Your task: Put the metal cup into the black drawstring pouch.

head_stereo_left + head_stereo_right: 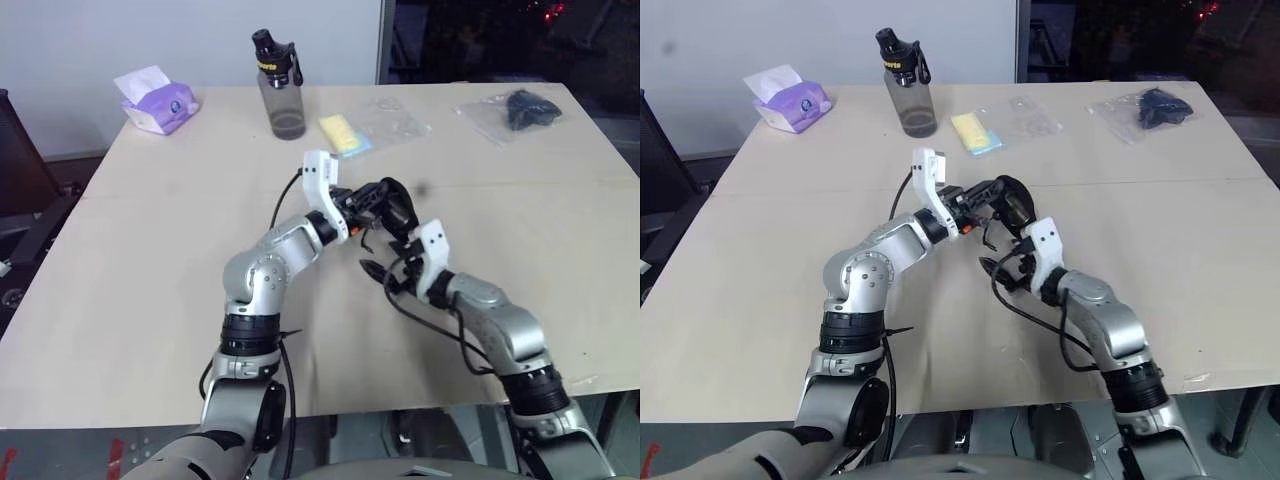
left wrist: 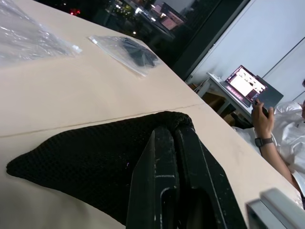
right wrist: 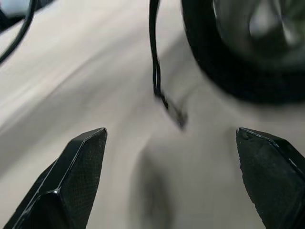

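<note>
One pale wooden table (image 1: 120, 300), matte, with a seam running across it side to side. Near the far left corner, one purple tissue pack (image 1: 160, 106), soft, a white sheet standing up from it. Right of it along the far edge, one smoky-grey water bottle (image 1: 280, 92), upright cylinder, black cap. Just beside it, one flat yellow item (image 1: 341, 134) touching one crinkled clear plastic bag (image 1: 395, 122). Mid-table, the left gripper (image 1: 385, 208) has its two black fingers (image 2: 167, 191) pressed together on the rim of the black drawstring pouch (image 2: 90, 167), a coarse mesh-weave fabric held up off the table, mouth round and open. The metal cup (image 3: 257, 28) sits inside that mouth, a shiny steel curve within the black rim; a thin cord (image 3: 155, 57) hangs below. The right gripper (image 3: 174, 181) is just below the pouch, fingers wide apart, nothing between them, bare tabletop under it. Near the far right corner, one dark item in a clear bag (image 1: 515, 110). Near half of the table open on both sides. Beyond the right edge, a person's hand (image 2: 263, 125) by a laptop (image 2: 248, 86).
</note>
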Tool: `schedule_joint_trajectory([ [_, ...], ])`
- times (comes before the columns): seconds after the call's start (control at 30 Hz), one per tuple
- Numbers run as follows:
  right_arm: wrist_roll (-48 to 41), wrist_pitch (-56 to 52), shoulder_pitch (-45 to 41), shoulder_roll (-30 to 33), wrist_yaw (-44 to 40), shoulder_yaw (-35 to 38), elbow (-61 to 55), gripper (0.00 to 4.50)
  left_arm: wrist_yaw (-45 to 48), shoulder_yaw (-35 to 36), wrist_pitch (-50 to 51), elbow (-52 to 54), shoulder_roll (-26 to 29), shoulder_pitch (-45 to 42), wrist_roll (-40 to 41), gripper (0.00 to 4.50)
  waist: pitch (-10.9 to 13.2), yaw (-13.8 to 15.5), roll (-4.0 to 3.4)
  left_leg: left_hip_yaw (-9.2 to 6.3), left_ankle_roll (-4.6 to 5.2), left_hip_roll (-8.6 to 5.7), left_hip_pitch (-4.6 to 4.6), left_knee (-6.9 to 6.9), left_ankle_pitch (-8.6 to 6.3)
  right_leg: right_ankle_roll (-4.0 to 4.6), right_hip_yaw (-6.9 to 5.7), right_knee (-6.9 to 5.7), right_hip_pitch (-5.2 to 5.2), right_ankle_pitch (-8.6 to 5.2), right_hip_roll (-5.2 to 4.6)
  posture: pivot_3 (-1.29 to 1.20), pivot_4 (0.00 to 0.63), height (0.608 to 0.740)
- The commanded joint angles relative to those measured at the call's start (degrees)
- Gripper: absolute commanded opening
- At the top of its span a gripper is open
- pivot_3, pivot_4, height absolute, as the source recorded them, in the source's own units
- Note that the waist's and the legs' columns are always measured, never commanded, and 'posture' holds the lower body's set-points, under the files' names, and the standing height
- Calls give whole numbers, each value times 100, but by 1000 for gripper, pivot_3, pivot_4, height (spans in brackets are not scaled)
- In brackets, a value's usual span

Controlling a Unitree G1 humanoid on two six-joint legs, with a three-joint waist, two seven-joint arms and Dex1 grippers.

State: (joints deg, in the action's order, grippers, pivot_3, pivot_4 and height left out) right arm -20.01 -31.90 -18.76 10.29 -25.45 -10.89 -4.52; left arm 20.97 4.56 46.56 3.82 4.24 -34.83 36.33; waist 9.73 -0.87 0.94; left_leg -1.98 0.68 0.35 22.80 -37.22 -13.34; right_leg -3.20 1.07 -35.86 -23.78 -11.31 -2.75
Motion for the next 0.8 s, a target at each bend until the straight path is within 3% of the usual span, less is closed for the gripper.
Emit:
schedule_joint_trajectory([
  [0.03,276,520,-301,-255,42,-62,400,4402,11,79,27,209,8,-57,160,0,0,-1,1,0,0,0,0,0,0,7,0,0,0,5,0,0,150,740],
  [0.33,1029,1928,-872,-939,261,-143,1881,4402,-40,65,58,194,-4,-88,142,0,1,-11,2,0,-1,0,0,1,0,11,-1,0,0,8,0,0,150,740],
  [0.43,1094,2198,-844,-1074,300,-73,2013,3524,-45,58,71,224,15,-49,135,0,1,-10,2,-1,-1,0,0,1,0,11,-1,0,0,8,-1,0,150,740],
  [0.6,1044,2346,-693,-1158,274,24,1908,1097,-120,123,60,186,-5,-77,163,0,1,-8,2,-2,-1,0,0,2,0,11,-1,0,0,8,-1,0,150,740],
  [0.67,1020,2378,-662,-1171,291,82,1875,321,-143,130,59,171,-12,-82,167,0,1,-8,2,-2,-1,0,0,1,0,12,-1,0,0,8,-1,0,150,740],
  [0.7,1007,2376,-644,-1170,286,106,1839,24,-149,126,55,172,-16,-75,166,0,1,-9,2,-1,-1,0,0,1,0,12,-1,-1,0,8,-1,0,150,740],
  [0.8,914,2258,-593,-1142,171,159,1669,24,-140,147,70,157,-38,-72,207,0,1,-9,2,-1,-1,0,0,1,0,12,-1,-1,0,8,-1,0,150,740],
])
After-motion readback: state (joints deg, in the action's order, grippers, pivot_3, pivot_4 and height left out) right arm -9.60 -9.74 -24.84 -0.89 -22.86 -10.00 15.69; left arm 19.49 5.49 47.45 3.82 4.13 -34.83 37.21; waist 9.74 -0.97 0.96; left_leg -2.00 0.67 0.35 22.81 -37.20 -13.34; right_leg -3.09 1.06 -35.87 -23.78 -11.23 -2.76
